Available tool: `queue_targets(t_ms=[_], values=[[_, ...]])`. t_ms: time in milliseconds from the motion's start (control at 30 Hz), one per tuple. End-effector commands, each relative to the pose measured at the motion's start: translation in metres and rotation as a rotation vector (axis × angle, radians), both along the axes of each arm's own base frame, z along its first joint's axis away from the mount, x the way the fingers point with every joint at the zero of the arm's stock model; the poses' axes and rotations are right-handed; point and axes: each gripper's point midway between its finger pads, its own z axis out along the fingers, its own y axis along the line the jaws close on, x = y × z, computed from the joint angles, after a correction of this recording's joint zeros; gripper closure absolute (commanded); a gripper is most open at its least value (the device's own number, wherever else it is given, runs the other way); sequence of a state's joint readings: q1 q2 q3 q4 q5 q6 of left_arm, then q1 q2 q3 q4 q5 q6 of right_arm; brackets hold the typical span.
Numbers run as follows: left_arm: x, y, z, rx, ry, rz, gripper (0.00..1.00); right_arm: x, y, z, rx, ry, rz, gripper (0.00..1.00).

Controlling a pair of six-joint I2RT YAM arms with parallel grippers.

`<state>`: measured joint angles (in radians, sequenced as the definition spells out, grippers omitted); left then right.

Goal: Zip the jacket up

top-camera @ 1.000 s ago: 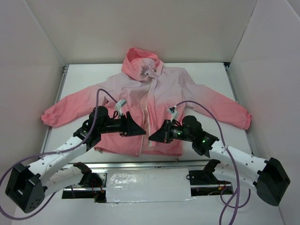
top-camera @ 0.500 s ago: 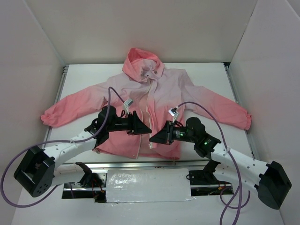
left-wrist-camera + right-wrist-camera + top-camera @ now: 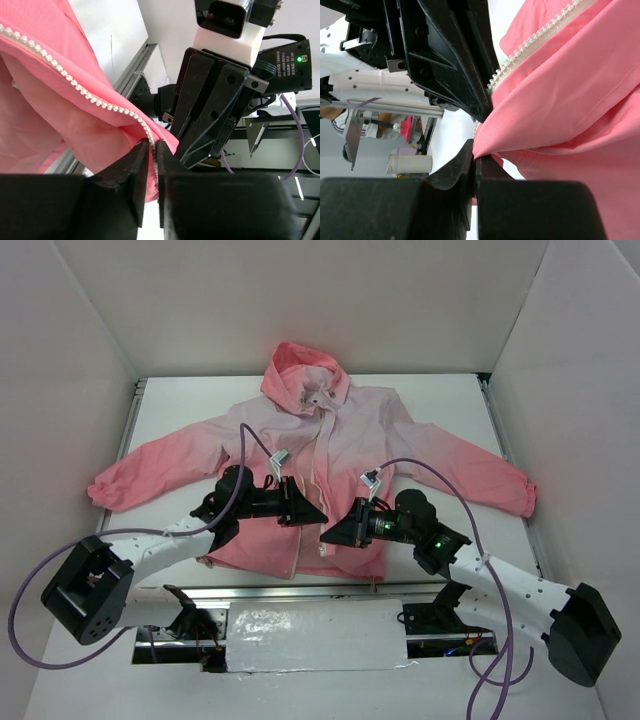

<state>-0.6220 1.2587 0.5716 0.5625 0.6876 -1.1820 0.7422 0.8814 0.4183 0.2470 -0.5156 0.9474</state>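
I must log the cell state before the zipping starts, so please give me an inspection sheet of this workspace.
Surface: white table, with the jacket spread across it.
Job's things: pink jacket lies front up with its sleeves spread; zipper teeth near the hem are not joined.
Clutter: nothing seen.
Grippers: left gripper, jaws shut on the zipper edge; right gripper, jaws shut on a fold of pink fabric; the two tips are close together.
Cables: purple cables loop above both arms, over the jacket.
Surroundings: plain white walls on three sides.
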Motion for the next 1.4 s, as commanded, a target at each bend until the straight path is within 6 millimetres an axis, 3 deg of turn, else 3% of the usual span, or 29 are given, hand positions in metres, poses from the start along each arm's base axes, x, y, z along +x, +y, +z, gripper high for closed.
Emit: queue_targets(t_ms=[0,100,133,167,200,267,300,333,500,767,933,1167,1367], values=[[-0.004,-0.007,0.013,-0.060,-0.039,-0.046,0.77,0.006,0.001,0.011,0.020,-0.021,-0.019,0.97],[-0.003,-0.009,0.013,-0.044,-0.048,-0.055,0.98,0.008,-0.002,0.009,0.016,-0.014,-0.034,0.88],[-0.004,-0.008,0.007,-0.020,-0.027,-0.055,1.00,0.008,-0.003,0.009,0.015,-0.012,-0.035,0.80],[-0.003,-0.008,0.006,-0.006,-0.025,-0.055,1.00,0.008,-0.005,0.009,0.013,-0.009,-0.038,0.56],[-0.001,-0.008,0.008,0.003,-0.046,-0.054,1.00,0.010,-0.008,0.009,0.012,-0.012,-0.049,0.46],[0.000,-0.007,0.007,0.040,-0.054,-0.052,1.00,0.005,-0.016,0.008,-0.015,-0.025,-0.046,0.32],[0.000,-0.006,0.007,0.054,-0.060,-0.051,1.00,0.006,-0.022,0.013,-0.027,-0.075,-0.065,0.30],[-0.002,-0.003,0.004,0.082,-0.044,-0.052,1.00,0.003,-0.028,0.003,-0.078,-0.046,-0.075,0.29],[0.000,0.003,0.005,0.168,-0.086,-0.034,1.00,-0.001,-0.041,0.010,-0.142,-0.066,-0.106,0.32],[0.000,0.003,0.009,0.180,-0.076,-0.021,1.00,-0.006,-0.020,0.011,-0.149,0.036,-0.074,0.37],[0.005,0.000,0.012,0.205,-0.082,0.001,1.00,-0.014,-0.004,0.023,-0.120,0.095,-0.050,0.40],[0.006,-0.006,0.012,0.188,-0.071,0.001,1.00,-0.013,0.003,-0.002,-0.180,0.195,-0.115,0.51],[0.006,-0.006,0.013,0.192,-0.073,-0.002,1.00,-0.010,0.003,-0.006,-0.172,0.209,-0.143,0.61]])
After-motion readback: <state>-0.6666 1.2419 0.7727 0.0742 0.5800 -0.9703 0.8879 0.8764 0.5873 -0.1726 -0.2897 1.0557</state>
